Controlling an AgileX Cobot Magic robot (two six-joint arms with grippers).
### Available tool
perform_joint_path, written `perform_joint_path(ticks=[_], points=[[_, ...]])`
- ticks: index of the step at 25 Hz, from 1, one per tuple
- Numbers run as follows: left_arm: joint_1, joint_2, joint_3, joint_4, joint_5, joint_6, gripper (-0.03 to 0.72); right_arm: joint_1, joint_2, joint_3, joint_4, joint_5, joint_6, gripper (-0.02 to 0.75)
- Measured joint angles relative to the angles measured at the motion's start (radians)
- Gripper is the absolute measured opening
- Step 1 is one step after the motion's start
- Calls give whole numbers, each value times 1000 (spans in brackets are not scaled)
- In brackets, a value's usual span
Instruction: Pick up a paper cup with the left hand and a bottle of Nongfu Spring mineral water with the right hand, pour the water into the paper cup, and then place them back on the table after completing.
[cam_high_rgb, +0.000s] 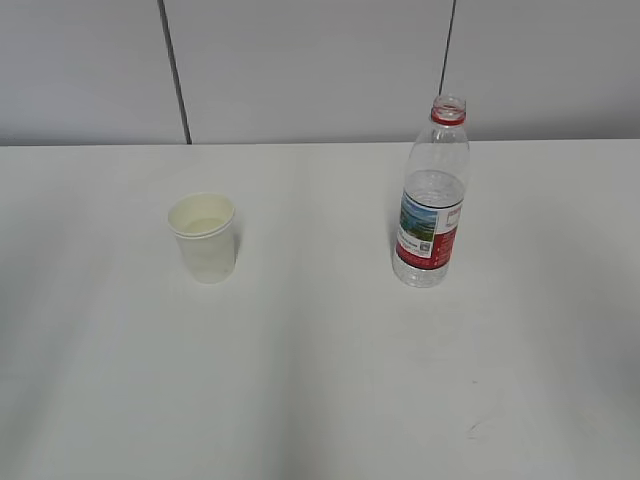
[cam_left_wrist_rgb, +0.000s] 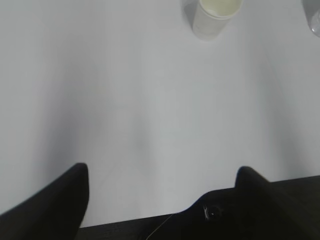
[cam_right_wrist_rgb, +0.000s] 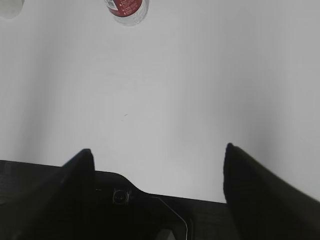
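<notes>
A white paper cup (cam_high_rgb: 205, 238) stands upright on the white table (cam_high_rgb: 320, 380), left of centre. It also shows at the top of the left wrist view (cam_left_wrist_rgb: 214, 16). A clear water bottle (cam_high_rgb: 433, 200) with a red-and-white label and no cap stands upright to its right. Its base shows at the top of the right wrist view (cam_right_wrist_rgb: 127, 10). It holds water up to about its shoulder. My left gripper (cam_left_wrist_rgb: 162, 172) is open and empty, far short of the cup. My right gripper (cam_right_wrist_rgb: 159, 152) is open and empty, far short of the bottle. Neither arm shows in the exterior view.
A grey panelled wall (cam_high_rgb: 320, 70) runs behind the table's far edge. A dark strip beyond the table's near edge (cam_left_wrist_rgb: 130, 227) shows beneath each gripper. A small dark speck (cam_right_wrist_rgb: 125, 114) marks the tabletop.
</notes>
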Motion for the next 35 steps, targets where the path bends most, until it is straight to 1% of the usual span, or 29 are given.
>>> perform_joint_path(ticks=[2,6,8,14,23,29,33,35], points=[[0,-62,40,-15,5,0,543,0,-65,38,-10,0,-4,587],[0,-192,121,-81,5,-3,543,0,-205,111,-76,2,-15,587],[0,-246,151,-92,6,-3,543,0,-277,143,-98,4,-15,587],[0,-405,233,-94,11,34,543,0,-497,226,-108,12,-24,587],[0,-652,340,-65,19,84,543,0,-715,367,-128,14,-58,587],[0,-676,379,-64,9,160,543,2,-743,413,-131,-10,-103,587],[0,-676,406,-64,-104,167,543,2,-743,439,-131,-85,-112,587],[0,-676,420,-64,-141,167,543,2,-743,449,-131,-92,-115,587]])
